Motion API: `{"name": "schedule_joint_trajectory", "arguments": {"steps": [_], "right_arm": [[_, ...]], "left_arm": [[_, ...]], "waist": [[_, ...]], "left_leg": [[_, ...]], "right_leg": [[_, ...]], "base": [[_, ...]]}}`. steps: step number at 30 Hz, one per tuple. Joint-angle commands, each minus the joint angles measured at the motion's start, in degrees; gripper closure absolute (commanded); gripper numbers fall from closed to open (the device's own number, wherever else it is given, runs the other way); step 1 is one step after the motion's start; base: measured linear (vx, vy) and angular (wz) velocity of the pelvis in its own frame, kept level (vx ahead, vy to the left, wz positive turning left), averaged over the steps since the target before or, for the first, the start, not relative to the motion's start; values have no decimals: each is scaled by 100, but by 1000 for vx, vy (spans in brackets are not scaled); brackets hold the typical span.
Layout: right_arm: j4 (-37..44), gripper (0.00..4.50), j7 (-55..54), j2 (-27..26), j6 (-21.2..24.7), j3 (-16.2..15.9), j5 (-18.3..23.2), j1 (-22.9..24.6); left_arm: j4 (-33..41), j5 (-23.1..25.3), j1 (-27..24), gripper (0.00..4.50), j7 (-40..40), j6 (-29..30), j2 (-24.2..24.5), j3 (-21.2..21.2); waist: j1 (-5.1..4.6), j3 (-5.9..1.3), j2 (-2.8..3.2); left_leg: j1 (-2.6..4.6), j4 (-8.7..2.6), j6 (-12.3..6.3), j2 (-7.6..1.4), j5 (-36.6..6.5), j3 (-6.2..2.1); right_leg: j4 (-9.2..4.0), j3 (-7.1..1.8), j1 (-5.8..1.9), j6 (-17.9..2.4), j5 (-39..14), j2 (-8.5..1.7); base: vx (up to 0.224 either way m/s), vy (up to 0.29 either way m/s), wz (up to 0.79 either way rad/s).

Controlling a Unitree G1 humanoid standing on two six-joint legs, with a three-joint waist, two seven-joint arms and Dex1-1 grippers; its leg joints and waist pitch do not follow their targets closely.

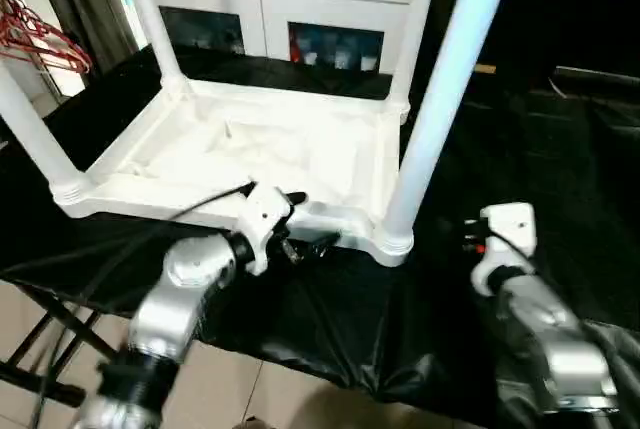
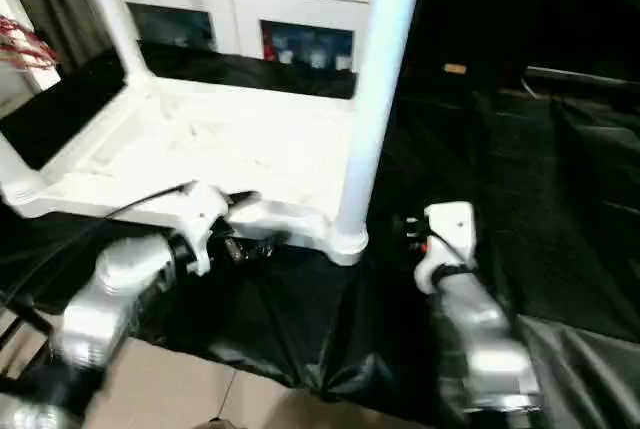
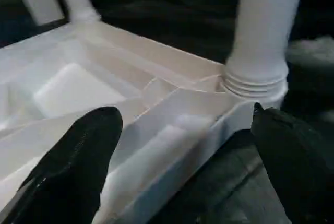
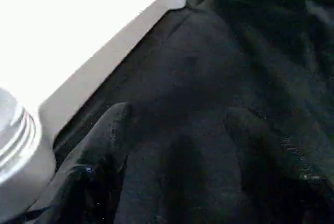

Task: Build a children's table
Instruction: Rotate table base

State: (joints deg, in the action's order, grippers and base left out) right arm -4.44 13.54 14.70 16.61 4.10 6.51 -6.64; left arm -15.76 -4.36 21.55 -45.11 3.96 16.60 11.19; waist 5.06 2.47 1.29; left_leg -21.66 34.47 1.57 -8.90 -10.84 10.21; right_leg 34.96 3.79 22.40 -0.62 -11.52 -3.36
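The children's table lies upside down on black cloth, its ribbed tabletop (image 1: 250,149) facing up. Its legs stand upright in the corner sockets: near right leg (image 1: 440,99), far right leg (image 1: 415,19), far left leg (image 1: 150,19), near left leg (image 1: 30,129). My left gripper (image 3: 182,125) is open at the tabletop's near rim, its black fingers (image 3: 83,151) spread either side of that edge, close to the near right leg's socket (image 3: 255,83). My right gripper (image 4: 180,117) is open and empty over the cloth, just right of the same leg.
A white cabinet (image 1: 300,9) with glass doors stands behind the work table. Red hangers (image 1: 40,34) hang at the far left. The black cloth (image 1: 520,129) covers the work table; its front edge drops to the tiled floor (image 1: 230,379) close below my arms.
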Motion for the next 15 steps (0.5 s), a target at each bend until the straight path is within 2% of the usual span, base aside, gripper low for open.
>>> {"name": "schedule_joint_trajectory", "arguments": {"steps": [1,2,4,5,6,8,9,10,12,13,14,15], "right_arm": [[77,141,412,150,-138,-48,28,-82],[60,141,634,243,-164,-53,117,-91],[48,141,928,407,-247,-114,143,-66],[80,141,1085,530,-277,-178,110,-40],[168,141,1273,678,-240,-240,104,3],[265,141,1617,875,-248,-233,280,125],[313,141,1694,970,-238,-219,317,198],[419,141,1790,1072,-183,-208,368,266],[627,141,2101,1173,-45,-144,586,352],[692,141,2228,1205,-26,-132,661,379],[697,141,2346,1263,-66,-177,635,389],[690,141,2409,1307,-103,-217,596,393]], "left_arm": [[-256,206,245,3,-244,-75,4,278],[-396,280,369,3,-346,-105,15,384],[-522,345,482,3,-571,-98,33,538],[-591,375,548,3,-701,-98,29,613],[-701,421,644,3,-793,-151,-2,685],[-1086,457,841,3,-867,-302,-143,779],[-1229,533,916,3,-841,-378,-187,838],[-1370,602,1016,19,-855,-404,-218,898],[-1718,648,1260,30,-801,-424,-289,889],[-1861,655,1359,41,-749,-422,-318,861],[-2024,647,1459,48,-762,-450,-325,842],[-2121,644,1517,57,-783,-471,-324,835]], "waist": [[-42,-251,-59],[-38,-263,11],[-71,-283,65],[-65,-310,22],[-67,-317,88],[-75,-336,-7],[-37,-333,-40],[-37,-333,-40],[-17,-334,37],[-36,-320,25],[-40,-320,54],[-58,-320,34]], "left_leg": [[131,-536,90,-447,-1844,-219],[156,-528,105,-450,-1871,-209],[144,-516,113,-454,-1734,-201],[125,-485,23,-444,-1462,-189],[112,-455,-34,-430,-1327,-181],[95,-392,-287,-410,-980,-139],[77,-379,-426,-410,-841,-141],[77,-379,-426,-410,-841,-141],[78,-368,-534,-418,-814,-152],[73,-383,-545,-431,-911,-156],[67,-387,-507,-432,-979,-173],[72,-387,-498,-428,-1014,-166]], "right_leg": [[-529,-351,-164,-642,-1831,-549],[-544,-360,-159,-678,-1752,-557],[-519,-366,-194,-825,-1280,-552],[-460,-365,-246,-963,-874,-565],[-448,-371,-253,-1011,-741,-567],[-442,-367,-297,-1128,-448,-574],[-441,-364,-318,-1125,-523,-596],[-441,-364,-318,-1125,-523,-596],[-457,-337,-305,-1096,-696,-574],[-488,-328,-302,-1085,-807,-572],[-487,-318,-315,-1095,-943,-589],[-504,-311,-308,-1097,-1010,-580]], "base": [[0,0,0],[0,0,0],[0,0,0],[0,0,0],[0,0,0],[0,0,0],[0,0,0],[0,0,0],[0,0,0],[0,0,0],[0,0,0],[0,0,0]]}}
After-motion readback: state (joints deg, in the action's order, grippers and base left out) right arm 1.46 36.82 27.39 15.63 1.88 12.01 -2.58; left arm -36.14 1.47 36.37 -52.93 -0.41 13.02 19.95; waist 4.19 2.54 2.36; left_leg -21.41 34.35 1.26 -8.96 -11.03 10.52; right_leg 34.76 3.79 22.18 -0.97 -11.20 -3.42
